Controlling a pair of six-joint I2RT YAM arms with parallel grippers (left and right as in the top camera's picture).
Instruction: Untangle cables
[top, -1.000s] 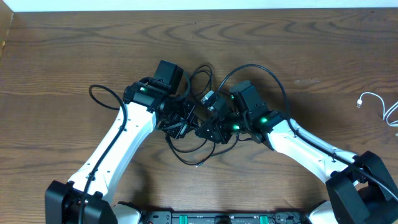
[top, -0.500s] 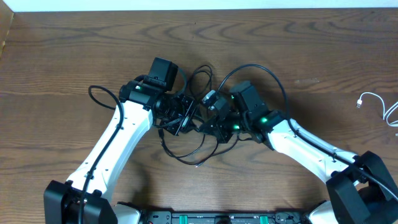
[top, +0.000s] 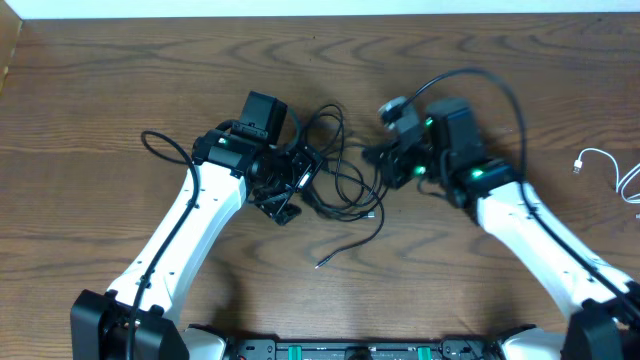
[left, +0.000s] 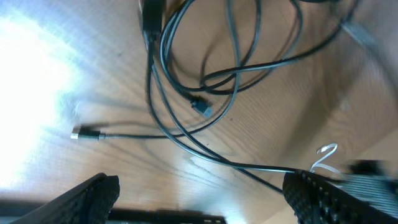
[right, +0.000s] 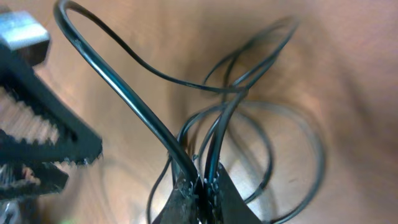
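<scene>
**Black cords not yet parted, white one already aside**

Nearest to us, one plug (top: 320, 263) of the black cables (top: 340, 180) lies loose on the desk (top: 120, 80), its cord trailing away toward the knot at the centre. Just beyond it the left claw (left: 198, 186) hangs over the desk with its jaws spread wide and nothing between them; its wrist view shows the loops and a second plug lying flat below. To the right, the right claw (right: 200, 183) is pinched fully closed on a strand of black cable, and two strands rise from the grip back toward the tangle.

We judge the job about midway. The two black cables cross each other in several loops at the centre, so they are not yet separated. The white cable (top: 600, 158) lies well apart at the right edge, clear of the black ones, so that part looks done. What is left, as we read it, is drawing the held strand out of the loops.
</scene>
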